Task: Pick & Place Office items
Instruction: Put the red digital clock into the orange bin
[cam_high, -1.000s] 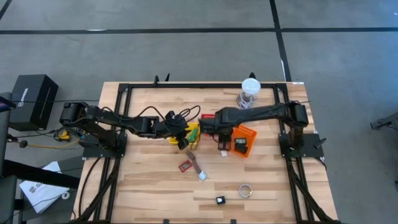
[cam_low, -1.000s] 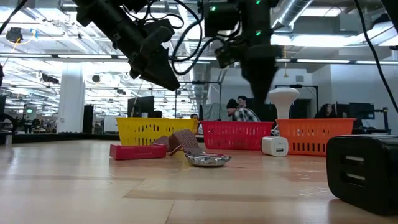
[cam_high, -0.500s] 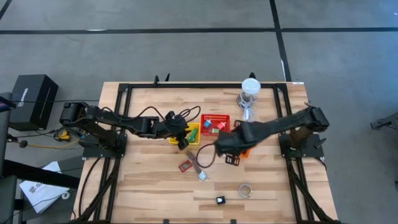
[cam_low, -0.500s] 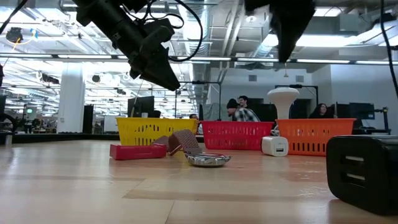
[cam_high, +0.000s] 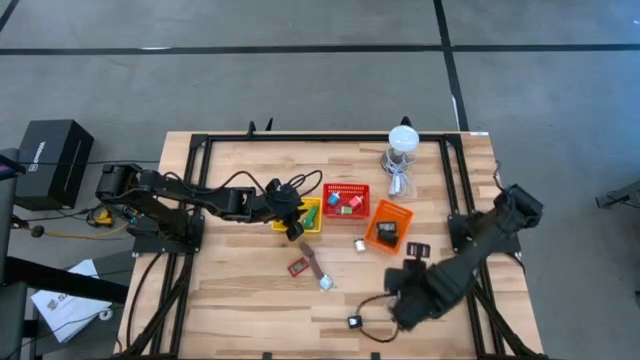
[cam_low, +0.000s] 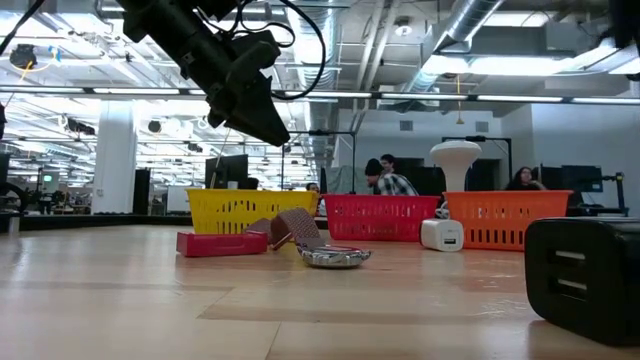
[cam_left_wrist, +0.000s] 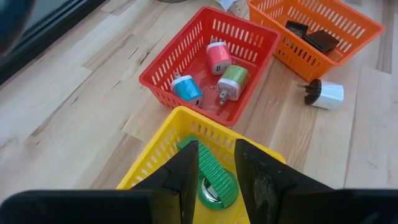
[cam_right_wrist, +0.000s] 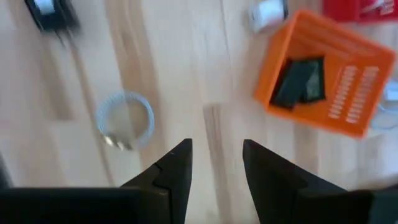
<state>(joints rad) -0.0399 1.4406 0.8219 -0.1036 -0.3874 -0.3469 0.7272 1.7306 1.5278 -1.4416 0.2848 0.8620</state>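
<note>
Both pairs of fingers stand a little apart with nothing between them. The left gripper (cam_left_wrist: 214, 180) hangs just above the yellow basket (cam_high: 308, 215), where a green roll (cam_left_wrist: 211, 176) lies right below its fingertips, not gripped. The right gripper (cam_right_wrist: 214, 168) is over bare wood at the front of the table (cam_high: 230, 290), looking down at a clear ring (cam_right_wrist: 125, 119), with a black block (cam_right_wrist: 53, 14) farther off.

From above, the right arm reaches in from the right edge toward the front, its gripper (cam_high: 400, 305) close by the black block (cam_high: 354, 322).

The red basket (cam_left_wrist: 211, 62) sits beside the yellow one and holds three small plugs: blue (cam_left_wrist: 186, 89), pink (cam_left_wrist: 218, 57) and green (cam_left_wrist: 232, 79). The orange basket (cam_left_wrist: 314, 31) next to it has black pieces (cam_left_wrist: 314, 37) inside. A white plug (cam_left_wrist: 324, 94) lies on the wood just outside the orange basket.

Nearer the middle, a flat red piece (cam_high: 298, 267) and a brown strip (cam_high: 312, 262) with a metal end (cam_low: 335, 257) lie close together.
</note>
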